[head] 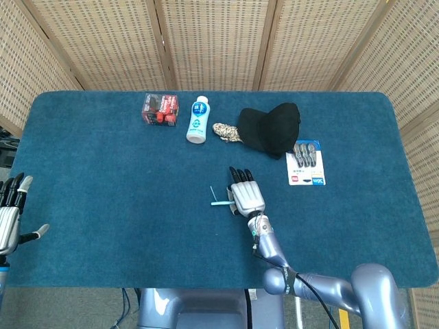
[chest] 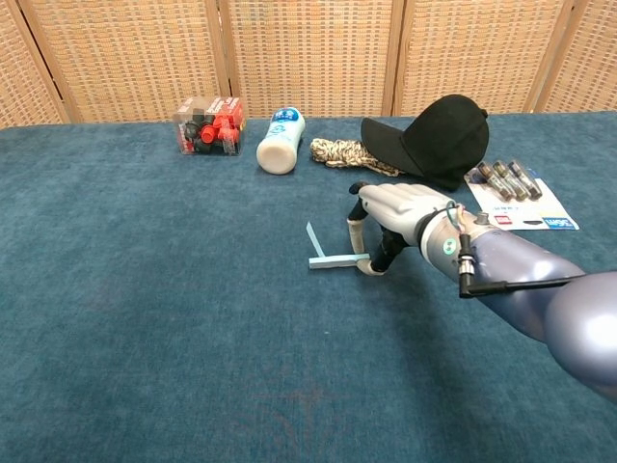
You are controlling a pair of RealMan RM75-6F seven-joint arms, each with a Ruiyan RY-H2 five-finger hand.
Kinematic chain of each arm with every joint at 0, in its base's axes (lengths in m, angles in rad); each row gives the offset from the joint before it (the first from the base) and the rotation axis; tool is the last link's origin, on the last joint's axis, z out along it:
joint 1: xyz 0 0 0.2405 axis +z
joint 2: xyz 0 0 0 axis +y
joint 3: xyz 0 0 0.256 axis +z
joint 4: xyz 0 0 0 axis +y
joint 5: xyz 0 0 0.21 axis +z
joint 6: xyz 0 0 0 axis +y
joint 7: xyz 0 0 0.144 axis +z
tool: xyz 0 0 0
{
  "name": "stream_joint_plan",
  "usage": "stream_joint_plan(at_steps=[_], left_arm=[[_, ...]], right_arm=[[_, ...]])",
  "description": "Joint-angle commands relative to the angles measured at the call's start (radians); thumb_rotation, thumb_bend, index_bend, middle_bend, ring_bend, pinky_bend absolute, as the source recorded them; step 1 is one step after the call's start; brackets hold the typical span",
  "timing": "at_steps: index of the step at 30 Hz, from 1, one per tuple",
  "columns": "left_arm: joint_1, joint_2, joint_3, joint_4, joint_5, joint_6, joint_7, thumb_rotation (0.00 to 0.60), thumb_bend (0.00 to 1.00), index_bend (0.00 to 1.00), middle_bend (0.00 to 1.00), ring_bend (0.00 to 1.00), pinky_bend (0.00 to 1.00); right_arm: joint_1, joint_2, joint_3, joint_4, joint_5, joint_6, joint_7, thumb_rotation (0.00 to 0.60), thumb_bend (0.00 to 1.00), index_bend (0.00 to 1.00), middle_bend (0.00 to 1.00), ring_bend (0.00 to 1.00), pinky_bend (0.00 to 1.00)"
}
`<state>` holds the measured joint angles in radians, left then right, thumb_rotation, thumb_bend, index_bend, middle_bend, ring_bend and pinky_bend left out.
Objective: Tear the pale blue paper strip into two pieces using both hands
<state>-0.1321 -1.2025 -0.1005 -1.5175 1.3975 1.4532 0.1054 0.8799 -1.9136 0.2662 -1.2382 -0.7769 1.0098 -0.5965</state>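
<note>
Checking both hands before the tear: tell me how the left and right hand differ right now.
The right hand is at mid-table, its fingers down at the pale blue paper strip; the left hand sits at the table's far left edge, away from the strip, holding nothing with fingers apart.

The strip [chest: 331, 257] is pale blue on a deep teal table [head: 103, 178]. At the frame's top sit a black cap [head: 271, 127], a white bottle [head: 197, 120] (blue label) and a red-and-black box [head: 160, 109]. The right hand [head: 247, 197] is silver with black fingers [head: 240, 175].

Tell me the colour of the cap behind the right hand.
Black; the cap shows best in the chest view.
</note>
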Motion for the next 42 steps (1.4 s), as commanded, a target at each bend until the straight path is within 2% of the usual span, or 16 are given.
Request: stream_joint_plan(at_steps=[1,6,7,9,11,13,14,17,20,26,32,39,42], left_arm=[[-0.002,0.001,-0.001,0.002,-0.001,-0.004,-0.003,0.6,0.0,0.0,0.0,0.0,0.0],[-0.021,0.003,-0.012,0.008,0.01,-0.01,-0.001,0.6,0.0,0.0,0.0,0.0,0.0],[-0.028,0.004,-0.017,0.011,0.015,-0.011,0.007,0.6,0.0,0.0,0.03,0.02,0.01],[-0.051,0.007,-0.03,0.021,0.029,-0.016,0.027,0.6,0.0,0.0,0.19,0.16,0.1],[-0.079,0.01,-0.042,0.038,0.056,-0.023,0.036,0.6,0.0,0.0,0.46,0.42,0.3],[-0.126,0.006,-0.06,0.086,0.121,-0.017,0.006,0.6,0.0,0.01,0.61,0.57,0.47],[-0.159,-0.002,-0.068,0.135,0.169,-0.01,-0.025,0.6,0.0,0.02,0.67,0.63,0.56],[-0.233,-0.022,-0.076,0.23,0.263,-0.008,-0.078,0.6,0.0,0.07,0.79,0.75,0.73],[-0.325,-0.051,-0.079,0.312,0.351,-0.027,-0.089,0.6,0.0,0.12,0.87,0.82,0.82],[-0.476,-0.118,-0.079,0.381,0.425,-0.121,-0.073,0.6,0.0,0.26,0.92,0.87,0.86],[-0.573,-0.204,-0.072,0.388,0.412,-0.226,-0.122,0.6,0.0,0.38,0.92,0.87,0.86],[-0.624,-0.291,-0.065,0.378,0.378,-0.281,-0.115,0.6,0.01,0.41,0.92,0.87,0.86],[-0.634,-0.316,-0.066,0.376,0.37,-0.279,-0.108,0.6,0.05,0.43,0.92,0.87,0.86]], right_arm=[[-0.008,0.015,-0.003,-0.021,-0.035,0.008,0.02,0.6,0.47,0.6,0.02,0.0,0.0],[-0.022,0.07,-0.009,-0.094,-0.116,0.024,0.062,0.6,0.49,0.61,0.04,0.0,0.0],[-0.022,0.083,-0.014,-0.107,-0.138,0.027,0.063,0.6,0.5,0.61,0.04,0.0,0.0],[-0.024,0.106,-0.025,-0.128,-0.182,0.042,0.06,0.6,0.5,0.61,0.04,0.0,0.0],[-0.025,0.121,-0.029,-0.146,-0.211,0.052,0.061,0.6,0.51,0.61,0.04,0.0,0.0],[-0.027,0.138,-0.029,-0.175,-0.231,0.061,0.065,0.6,0.51,0.61,0.04,0.0,0.0],[-0.028,0.149,-0.029,-0.192,-0.24,0.064,0.061,0.6,0.52,0.61,0.05,0.0,0.0],[-0.024,0.167,-0.03,-0.219,-0.25,0.073,0.03,0.6,0.52,0.61,0.05,0.0,0.0],[-0.02,0.18,-0.021,-0.253,-0.235,0.078,-0.004,0.6,0.52,0.61,0.05,0.0,0.0],[-0.009,0.189,-0.004,-0.3,-0.187,0.086,-0.068,0.6,0.52,0.61,0.05,0.0,0.0],[0.0,0.195,0.015,-0.327,-0.139,0.093,-0.104,0.6,0.52,0.61,0.05,0.0,0.0],[0.006,0.203,0.027,-0.341,-0.101,0.098,-0.12,0.6,0.53,0.61,0.05,0.0,0.0],[0.007,0.209,0.025,-0.347,-0.098,0.1,-0.122,0.6,0.52,0.61,0.05,0.0,0.0]])
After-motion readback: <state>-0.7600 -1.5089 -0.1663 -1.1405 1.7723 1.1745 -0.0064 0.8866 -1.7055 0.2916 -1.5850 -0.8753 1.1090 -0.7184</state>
